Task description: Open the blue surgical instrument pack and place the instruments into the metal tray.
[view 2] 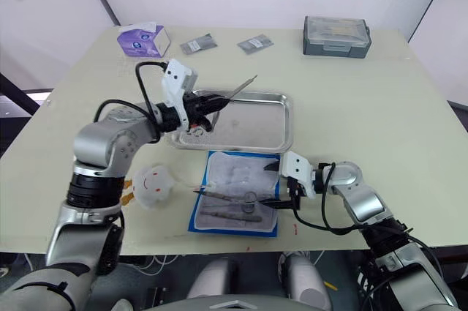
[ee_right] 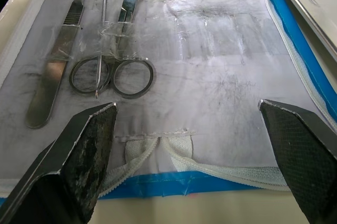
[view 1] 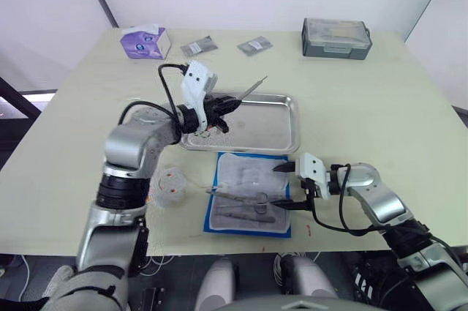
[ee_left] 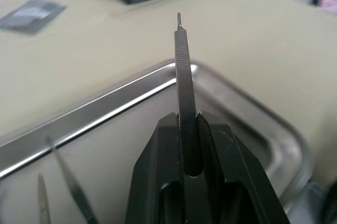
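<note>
Currently mid-transfer: left gripper (view 1: 228, 105) clamped on a slim flat-handled instrument (view 1: 252, 88), held over the near-left part of the metal tray (view 1: 281, 135), tip angled up and away. Two thin tools (ee_left: 66, 192) already lying in the tray. Blue surgical instrument pack (view 1: 248, 225) spread open just in front of the tray, lining up, with ring-handled scissors (ee_right: 113, 74) and a flat handle (ee_right: 52, 81) remaining on it. Right gripper (view 1: 287, 186) at the pack's right edge, fingers wide apart, empty. Next move judged: lower and release inside the rim, then fetch the rest. Pale table (view 1: 380, 113) carrying a purple tissue box (view 1: 145, 42), two grey packets (view 1: 199, 46) and a grey lidded box (view 1: 336, 38); white walls behind.
</note>
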